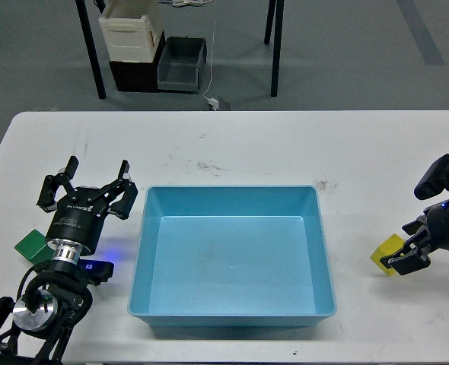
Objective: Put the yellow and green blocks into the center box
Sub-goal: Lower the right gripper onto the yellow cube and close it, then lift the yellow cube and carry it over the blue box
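Head view, one frame. Large shallow light-blue plastic tray (232, 315) sits centre-frame on the white tabletop (285, 144), nothing in it.

Left end effector (87, 190), left of frame: fingers spread wide apart, holding nothing. Small dark green matte cube (31, 246) rests on the tabletop just beside and lower left of it, partly hidden behind the arm's wrist.

Right end effector (407, 255), right edge of frame: fingers at the small bright yellow matte cube (387, 252), apparently clamped on it; cube looks tilted, whether lifted clear I cannot tell.

Key relation: each cube lies outboard of the tray on its own arm's side. From the yellow cube the tray lies straight toward frame left, well apart. Right arm is the nearer one for it.

Judgement: neither cube delivered yet.
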`<state>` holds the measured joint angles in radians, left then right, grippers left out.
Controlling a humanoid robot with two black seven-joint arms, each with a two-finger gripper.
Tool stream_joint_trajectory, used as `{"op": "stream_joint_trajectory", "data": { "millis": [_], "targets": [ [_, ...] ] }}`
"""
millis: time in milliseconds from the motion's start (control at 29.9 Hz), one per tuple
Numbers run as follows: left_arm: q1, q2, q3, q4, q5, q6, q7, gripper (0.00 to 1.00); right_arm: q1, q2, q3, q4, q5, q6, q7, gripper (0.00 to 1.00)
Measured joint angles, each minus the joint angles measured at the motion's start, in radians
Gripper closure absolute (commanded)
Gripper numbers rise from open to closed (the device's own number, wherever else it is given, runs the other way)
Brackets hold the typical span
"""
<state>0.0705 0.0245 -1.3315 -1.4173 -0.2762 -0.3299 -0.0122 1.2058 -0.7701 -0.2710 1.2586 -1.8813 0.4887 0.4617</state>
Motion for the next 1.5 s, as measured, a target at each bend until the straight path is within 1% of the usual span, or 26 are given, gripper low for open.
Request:
{"op": "stream_joint_trajectory", "data": {
  "millis": [167, 301, 435, 535, 602, 635, 669, 702, 769, 836, 936, 1036, 1137, 1271, 1371, 1505],
  "targets": [
    [0.000, 0.000, 0.000, 0.001, 0.000, 0.000, 0.000, 0.00, -0.004, 0.021, -0.028, -0.016, -0.001, 0.000, 0.000, 0.06],
    [0.000, 0.000, 0.000, 0.001, 0.000, 0.000, 0.000, 0.00, -0.005, 0.027, -0.031, -0.037, 0.005, 0.000, -0.002, 0.25],
    [0.000, 0.001, 0.000, 0.001, 0.000, 0.000, 0.000, 0.00, -0.005, 0.033, -0.026, -0.042, 0.007, 0.000, -0.001, 0.40],
    [0.000, 0.001, -0.001, 0.001, 0.000, 0.000, 0.000, 0.00, -0.014, 0.039, -0.020, -0.043, 0.007, 0.000, -0.001, 0.46],
    [0.000, 0.000, -0.001, 0.001, 0.000, 0.000, 0.000, 0.00, -0.025, 0.042, -0.014, -0.046, 0.008, 0.000, -0.001, 0.55],
    [0.000, 0.000, -0.002, 0.001, 0.000, 0.000, 0.000, 0.00, -0.029, 0.044, -0.012, -0.047, 0.008, 0.000, -0.001, 0.61],
    [0.001, 0.000, -0.002, 0.001, 0.000, 0.000, 0.000, 0.00, -0.032, 0.047, -0.009, -0.048, 0.008, 0.000, 0.000, 0.70],
    [0.001, 0.000, -0.002, 0.001, 0.000, 0.000, 0.000, 0.00, -0.034, 0.048, -0.009, -0.048, 0.008, 0.000, 0.000, 0.75],
    [0.002, 0.000, -0.002, 0.001, 0.000, 0.000, 0.000, 0.00, -0.034, 0.050, -0.008, -0.048, 0.008, 0.000, 0.001, 0.83],
    [0.002, 0.001, -0.002, 0.001, 0.000, 0.000, 0.000, 0.00, -0.031, 0.046, 0.003, -0.046, 0.008, 0.001, 0.002, 0.88],
    [0.002, 0.001, -0.002, 0.001, 0.000, 0.000, 0.000, 0.00, -0.016, 0.029, 0.083, -0.043, 0.018, 0.001, 0.008, 0.94],
    [0.002, 0.003, -0.002, 0.001, 0.000, 0.000, 0.000, 0.00, 0.020, -0.006, 0.189, -0.030, 0.044, 0.001, 0.023, 0.96],
    [0.001, 0.004, -0.003, 0.001, 0.000, 0.000, 0.000, 0.00, 0.119, -0.034, 0.230, 0.013, 0.074, 0.000, 0.026, 0.96],
    [0.000, 0.005, -0.004, 0.001, 0.000, 0.000, 0.000, 0.00, 0.268, -0.039, 0.233, 0.112, 0.111, 0.000, 0.027, 0.96],
    [0.000, 0.006, -0.004, 0.000, 0.000, 0.000, 0.000, 0.00, 0.376, 0.003, 0.178, 0.174, 0.147, 0.000, 0.027, 0.96],
    [0.000, 0.006, -0.003, 0.000, 0.000, 0.000, 0.000, 0.00, 0.506, 0.140, 0.039, 0.194, 0.165, 0.000, 0.027, 0.96]
  ]
}}
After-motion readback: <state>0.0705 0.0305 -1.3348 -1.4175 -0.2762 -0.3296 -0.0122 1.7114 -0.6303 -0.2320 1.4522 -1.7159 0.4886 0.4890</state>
